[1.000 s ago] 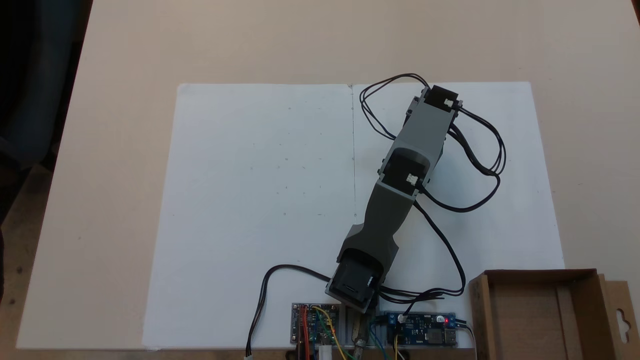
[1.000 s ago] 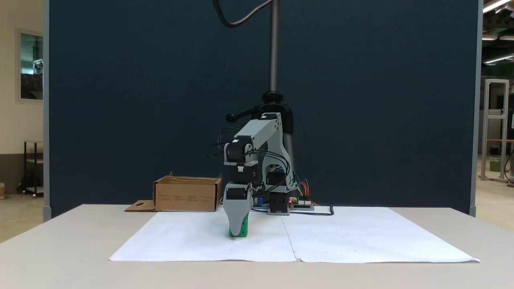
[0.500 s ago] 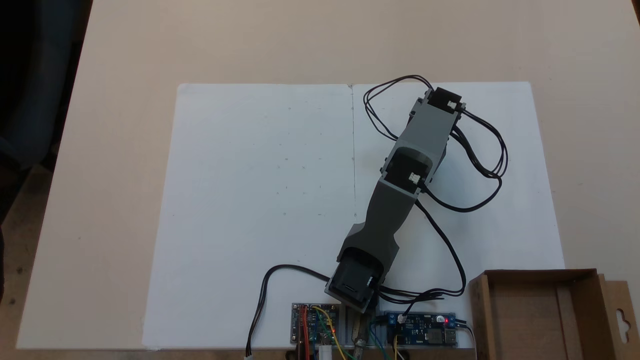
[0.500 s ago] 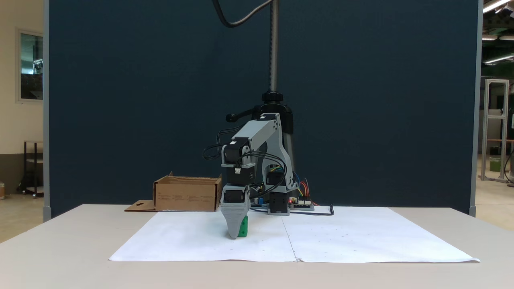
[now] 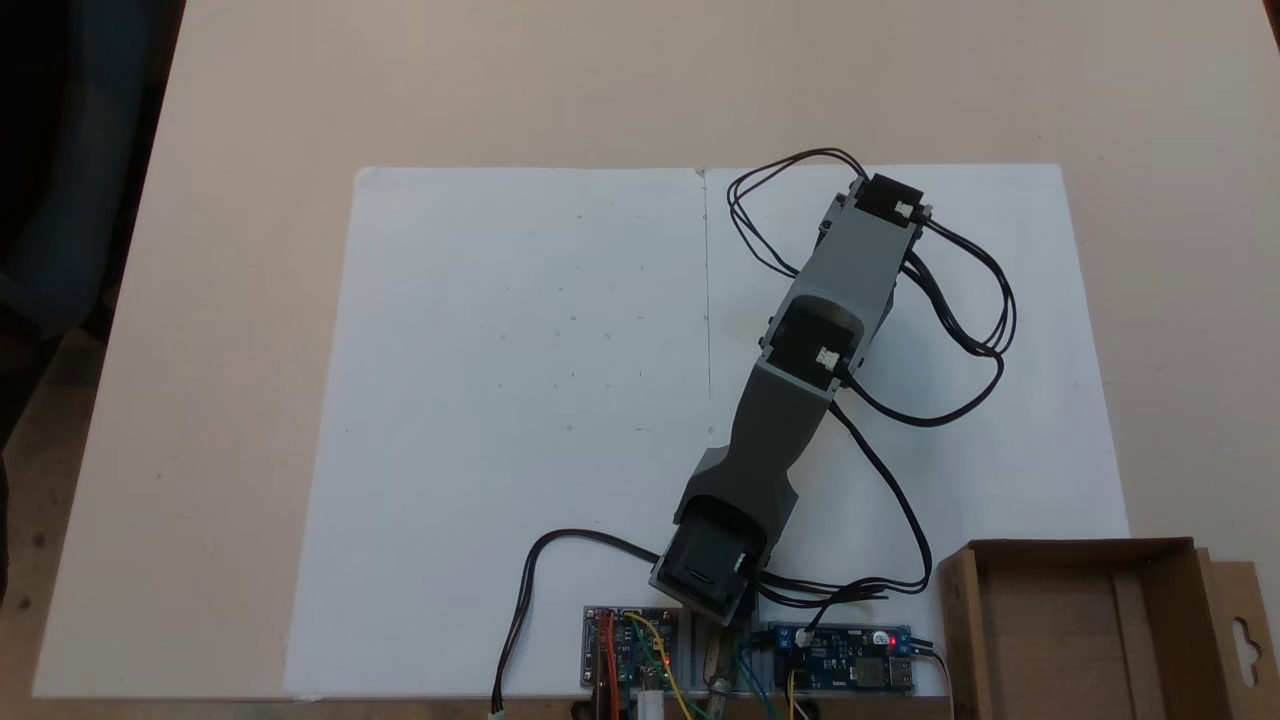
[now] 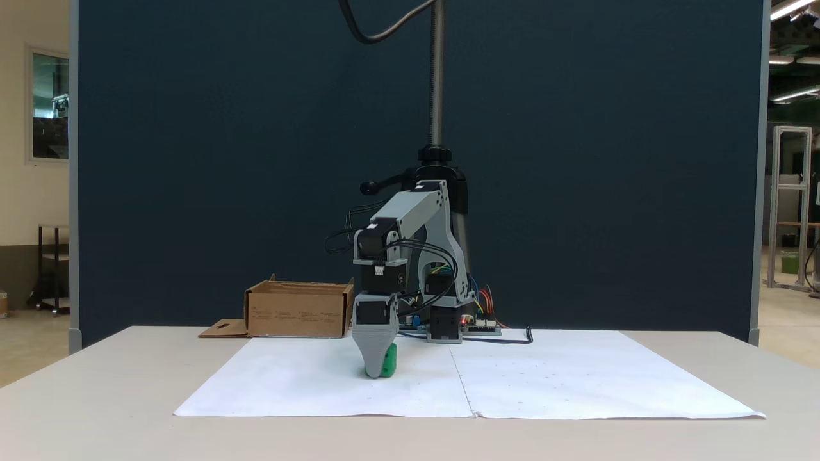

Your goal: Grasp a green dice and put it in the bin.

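Edging toward nine o'clock in a fixed view, the gripper (image 6: 374, 373) stands on the paper (image 6: 307, 384), green dice (image 6: 387, 364) peeking behind it; jaws overlap, so grip state unclear. Bin (image 6: 298, 312) waits at ten o'clock.

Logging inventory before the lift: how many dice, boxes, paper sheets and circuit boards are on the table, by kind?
Green dice: 1
Cardboard bin: 1
White paper sheets: 2
Circuit boards: 2
Total: 6
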